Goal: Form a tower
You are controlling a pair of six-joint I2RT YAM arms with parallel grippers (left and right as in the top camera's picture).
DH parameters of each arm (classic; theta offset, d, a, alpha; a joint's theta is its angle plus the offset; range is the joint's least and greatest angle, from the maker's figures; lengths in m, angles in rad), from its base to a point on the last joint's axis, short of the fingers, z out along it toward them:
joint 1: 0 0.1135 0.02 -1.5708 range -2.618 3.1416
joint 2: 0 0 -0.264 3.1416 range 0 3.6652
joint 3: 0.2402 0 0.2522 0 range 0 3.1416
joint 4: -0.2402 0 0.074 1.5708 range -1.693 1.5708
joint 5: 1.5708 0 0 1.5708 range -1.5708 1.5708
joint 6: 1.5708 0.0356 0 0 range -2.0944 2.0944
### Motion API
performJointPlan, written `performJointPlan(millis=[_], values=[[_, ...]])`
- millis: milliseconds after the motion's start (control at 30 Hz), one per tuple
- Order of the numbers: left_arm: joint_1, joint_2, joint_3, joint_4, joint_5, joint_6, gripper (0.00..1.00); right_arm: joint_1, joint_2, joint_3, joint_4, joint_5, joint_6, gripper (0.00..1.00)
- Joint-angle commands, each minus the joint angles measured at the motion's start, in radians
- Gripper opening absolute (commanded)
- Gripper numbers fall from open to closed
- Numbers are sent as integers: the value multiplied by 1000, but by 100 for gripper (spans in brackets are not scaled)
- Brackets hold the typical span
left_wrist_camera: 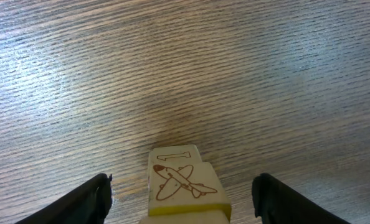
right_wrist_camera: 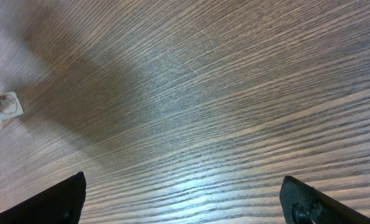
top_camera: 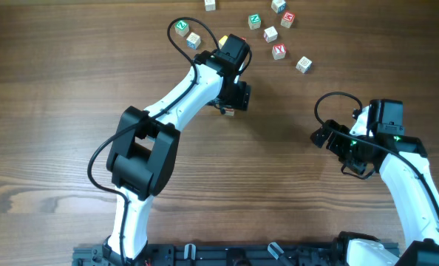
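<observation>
In the left wrist view the tower (left_wrist_camera: 180,184) rises between my fingers as stacked cream cubes. The nearest face has a brown airplane drawing and a yellow edge, and a face with an "I"-like mark lies just beyond it. My left gripper (left_wrist_camera: 182,182) is open, each black finger standing well clear of the cubes on either side. Overhead, the left gripper (top_camera: 233,94) covers the tower, of which only a sliver (top_camera: 224,111) shows. My right gripper (top_camera: 324,137) hangs open over bare wood at the right, nothing between its fingers (right_wrist_camera: 303,202).
Several loose alphabet cubes lie at the back: a green one (top_camera: 181,28), a pale one (top_camera: 194,40), a red one (top_camera: 279,51) and another (top_camera: 303,64). Part of the tower shows at the left edge of the right wrist view.
</observation>
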Motion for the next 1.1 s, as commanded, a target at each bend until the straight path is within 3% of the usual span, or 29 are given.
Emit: performJointPlan(millis=[0,500,667,1067], values=[[-5,10,10,2,-13,6,78,-3,-3,3,6,-16,-21,100],[-5,10,-69,56,-13,6,85,-3,-3,3,15,-16,-21,100],[-12,10,-69,55,-11,6,61,-3,-3,3,18,-16,-21,100],[-35,10,-69,47,-13,6,60,-3,-3,3,17,-12,-21,100]])
